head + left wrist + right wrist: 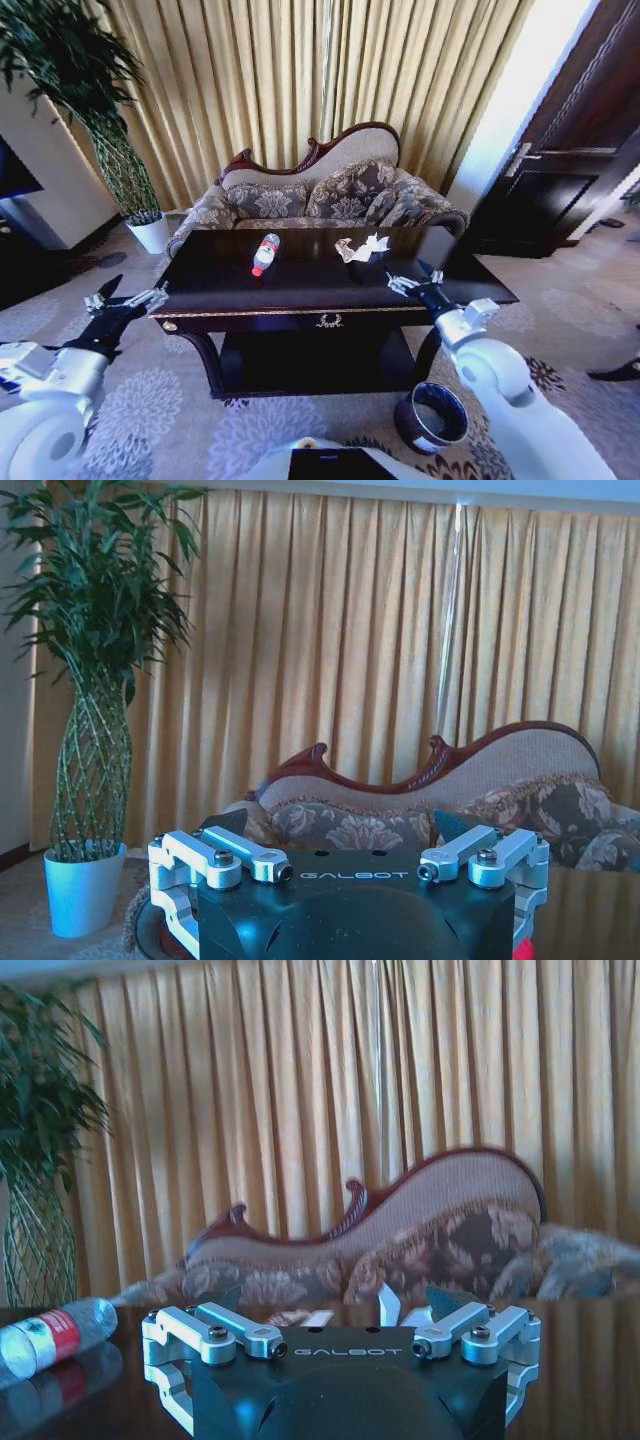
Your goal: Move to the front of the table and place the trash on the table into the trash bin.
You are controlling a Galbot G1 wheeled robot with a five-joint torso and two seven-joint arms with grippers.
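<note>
- Head view looks down on the large dark glossy rectangular wooden table (300, 285) with gold trim, a gold emblem on its front rail and a lower shelf, standing in front of a patterned sofa (330, 195) with a carved dark wood back and golden curtains (300, 80) behind.
- On the tabletop lies a small clear plastic bottle (265, 254) with a red label and white cap, on its side left of centre, cap end toward the robot.
- A crumpled white paper wad (362, 248) sits well apart from the bottle, right of centre and slightly farther back.
- The small round dark blue-black trash bin (432, 417) with a white label stands on the patterned carpet by the table's front right leg, its mouth open upward.
- The left gripper (128, 300) hovers off the table's front left corner, fingers spread apart and holding nothing; the left wrist view shows its silver fingers (245, 860) parted, facing the sofa and a tall green plant (95, 630) in a white pot (82, 885).
- The right gripper (412, 281) hangs over the table's front right part, near the wad, jaws wide and empty.
- In the right wrist view the open fingers (240, 1335) sit low above the glossy surface, with the bottle (50, 1335) off to one side and the paper wad (390, 1305) just beyond the fingers.
</note>
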